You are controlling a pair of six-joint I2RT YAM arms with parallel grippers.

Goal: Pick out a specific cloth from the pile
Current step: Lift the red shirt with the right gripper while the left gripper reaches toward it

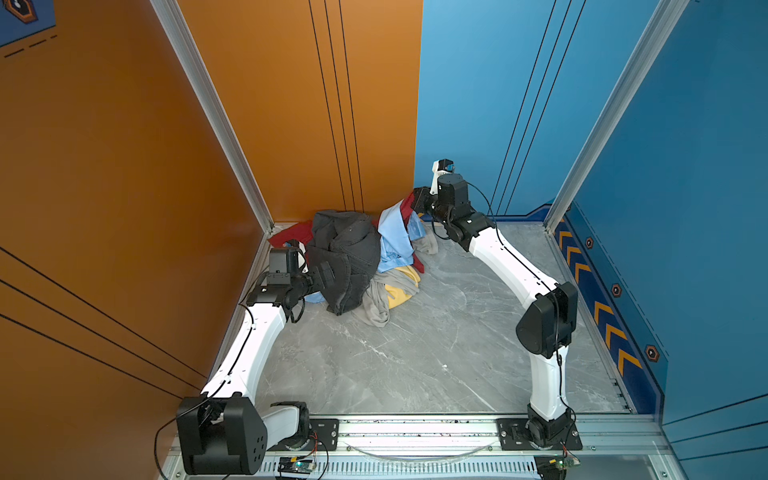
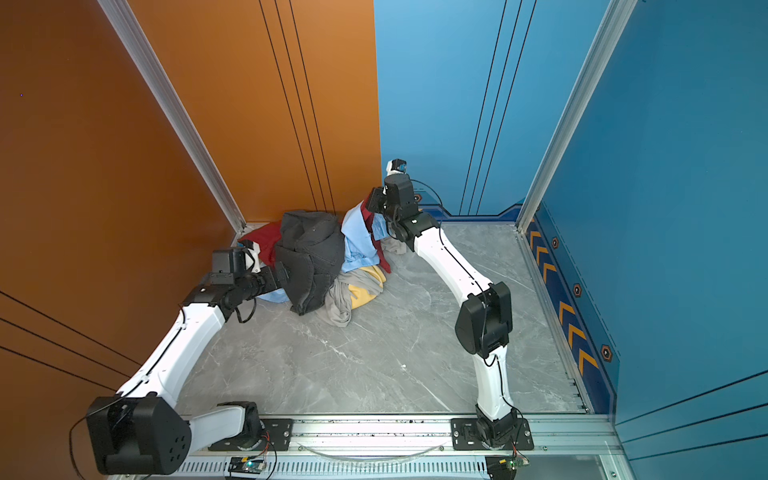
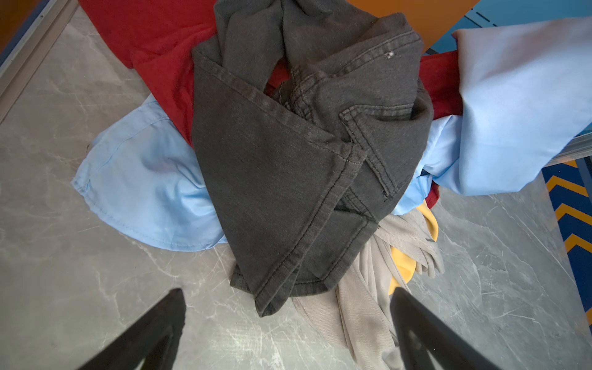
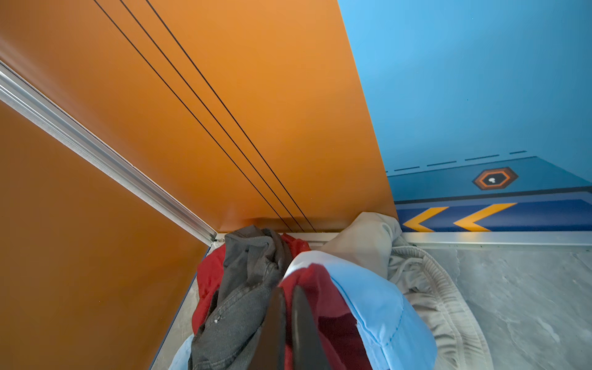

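The cloth is dark red and runs under the pile (image 1: 353, 266) in the table's far corner. One end (image 1: 291, 237) lies flat by the orange wall. The other end (image 1: 408, 208) is raised off the table, with my right gripper (image 1: 417, 200) shut on it. The right wrist view shows that gripper (image 4: 287, 288) with jaws together on a red fold (image 4: 315, 277), a light blue shirt (image 4: 374, 298) draped against it. My left gripper (image 3: 288, 292) stands open at the pile's near-left side, over bare table and the hem of the dark grey jeans (image 3: 282, 166), holding nothing.
Beige-grey (image 1: 376, 309) and yellow (image 1: 400, 291) garments spill toward the table's (image 1: 436, 353) middle. A beige-grey drawstring garment (image 4: 426, 282) lies behind the raised cloth. The orange wall (image 1: 291, 124), blue wall (image 1: 478, 124) and a metal post (image 1: 232, 137) close in the corner.
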